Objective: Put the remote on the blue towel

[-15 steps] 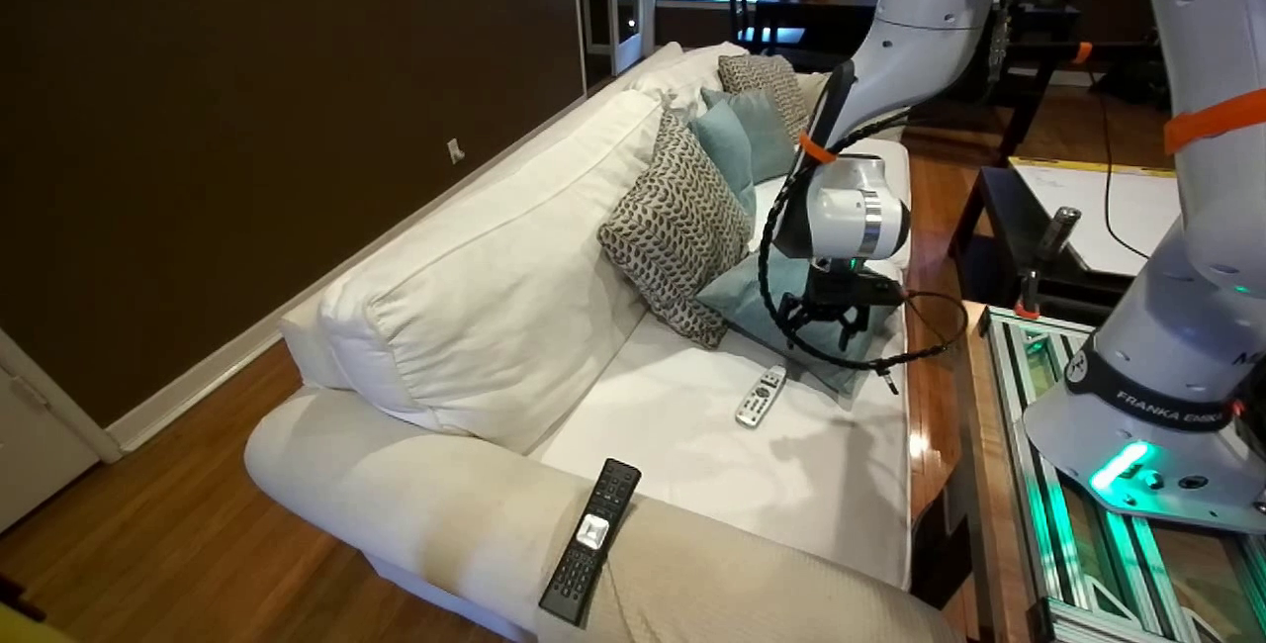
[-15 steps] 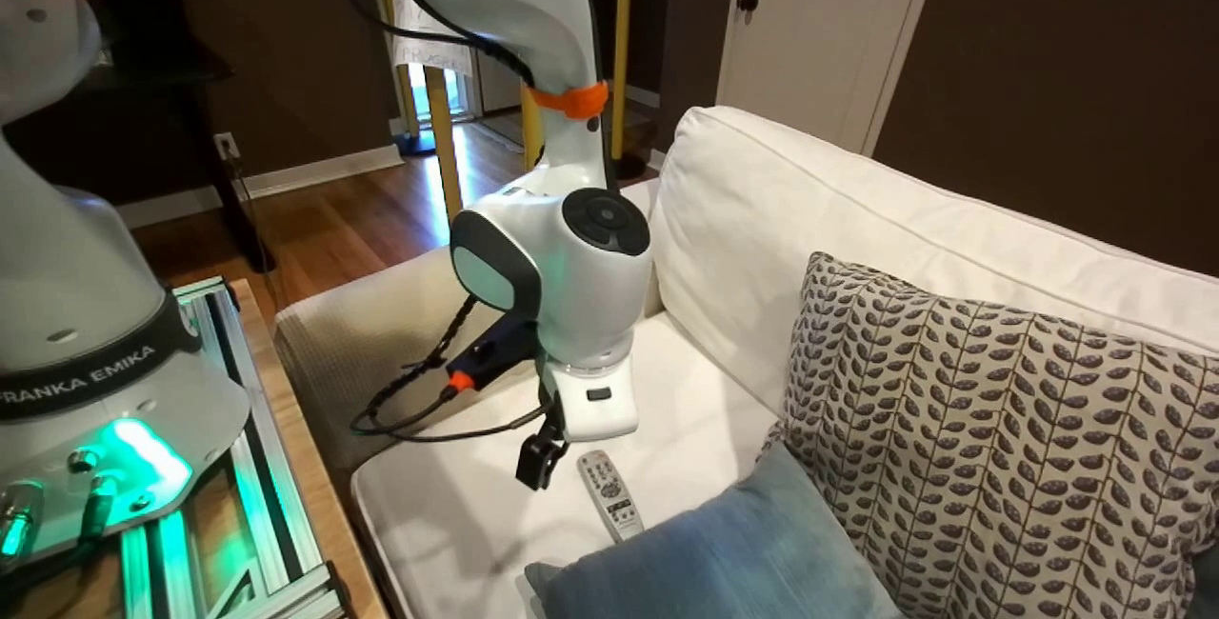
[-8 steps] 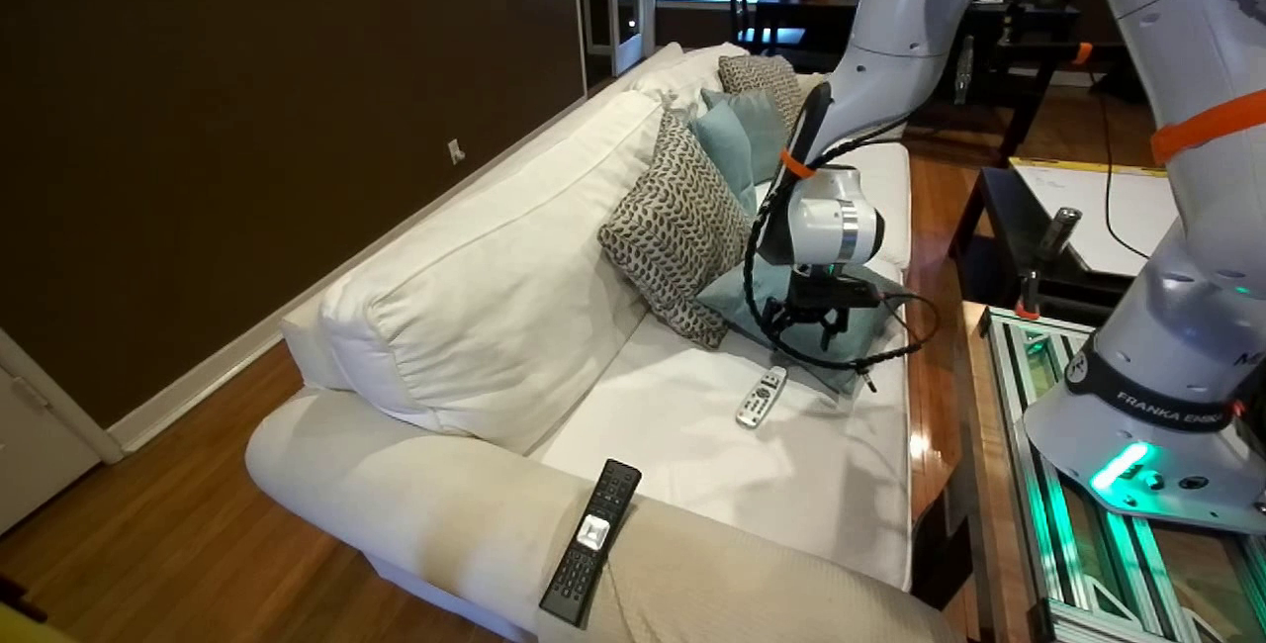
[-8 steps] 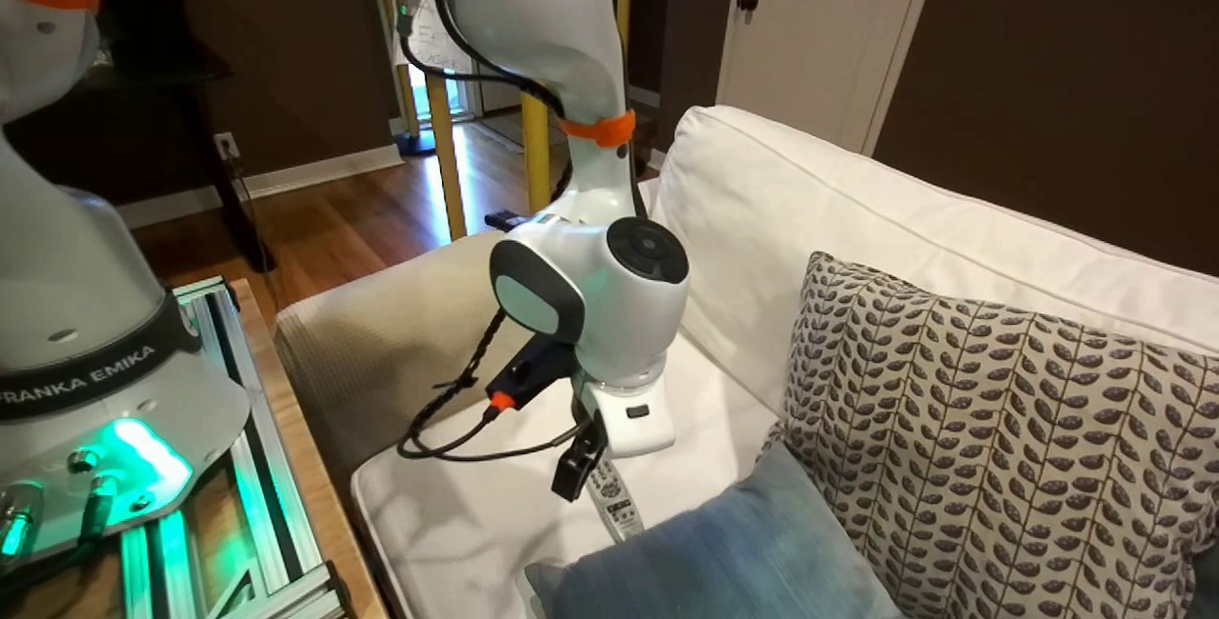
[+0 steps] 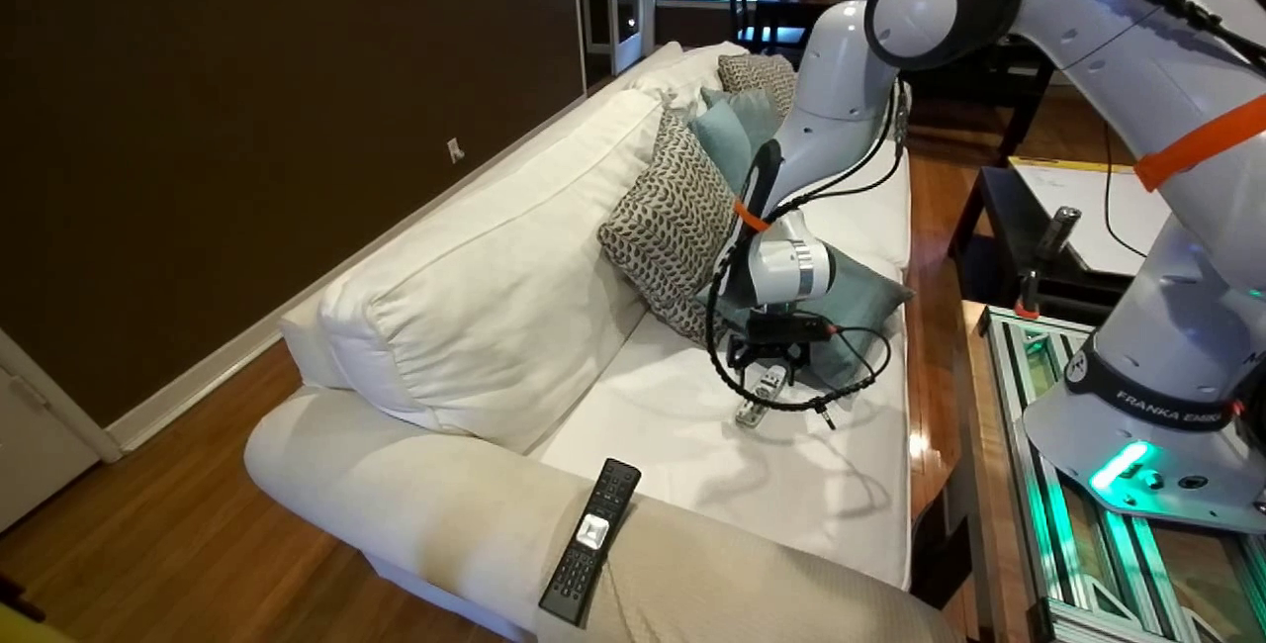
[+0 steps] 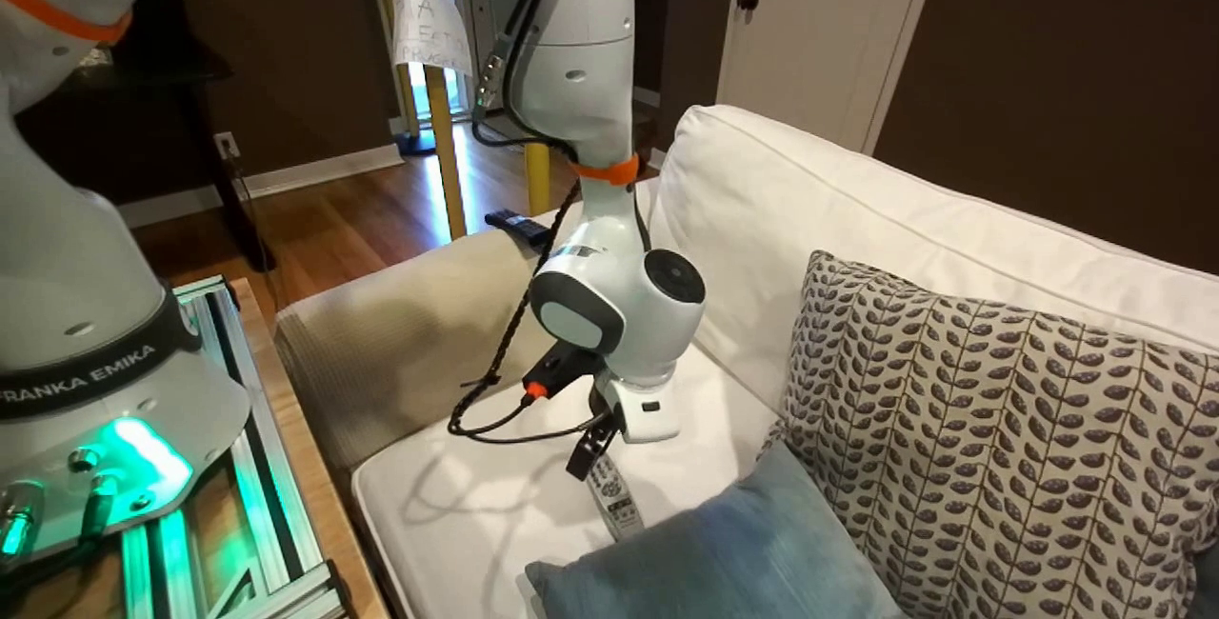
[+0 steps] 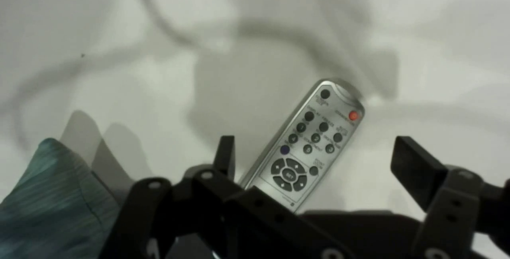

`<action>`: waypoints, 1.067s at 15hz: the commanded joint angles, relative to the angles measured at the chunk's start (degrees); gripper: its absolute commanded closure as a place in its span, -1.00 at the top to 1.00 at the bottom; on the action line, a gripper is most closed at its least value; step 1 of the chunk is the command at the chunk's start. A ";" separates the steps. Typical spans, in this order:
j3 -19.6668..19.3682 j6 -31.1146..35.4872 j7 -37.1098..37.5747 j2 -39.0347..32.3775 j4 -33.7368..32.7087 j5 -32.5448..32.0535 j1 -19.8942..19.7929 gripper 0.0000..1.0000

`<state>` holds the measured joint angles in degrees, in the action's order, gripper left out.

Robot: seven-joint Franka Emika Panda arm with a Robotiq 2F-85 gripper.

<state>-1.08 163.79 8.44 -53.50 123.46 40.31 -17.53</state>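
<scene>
The whitish-grey remote lies face up on the white sofa seat, in both exterior views (image 5: 751, 413) (image 6: 619, 507) and the wrist view (image 7: 318, 131). My gripper (image 7: 312, 161) is open and empty above it. The remote runs diagonally between the fingers, nearer the left finger (image 7: 226, 155), and its lower end is hidden behind the gripper. In an exterior view the gripper (image 5: 767, 378) hides part of the remote. The blue towel, a puffy teal-blue square, lies beside the remote in both exterior views (image 5: 862, 302) (image 6: 724, 557); its corner shows in the wrist view (image 7: 59, 203).
A longer black remote lies on the sofa arm, in both exterior views (image 5: 590, 539) (image 6: 519, 227). A leaf-patterned pillow (image 5: 668, 228) (image 6: 1000, 429) leans on the backrest behind the towel. A smaller teal cushion (image 5: 724, 143) stands farther along. A loose cable loop (image 5: 727, 376) hangs around the gripper.
The arm has moved across the seat and lowered, bringing the open gripper over the whitish-grey remote. The remote and the blue towel have not moved.
</scene>
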 commanded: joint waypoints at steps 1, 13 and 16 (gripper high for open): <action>-2.69 -0.93 7.21 -5.05 -4.31 -1.42 4.45 1.00; -8.72 -5.63 18.56 -13.55 -13.13 -5.72 10.42 1.00; -9.08 -6.03 19.73 -14.18 -14.06 -6.49 10.52 0.47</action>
<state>-9.00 159.30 25.28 -65.77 111.61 35.73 -8.03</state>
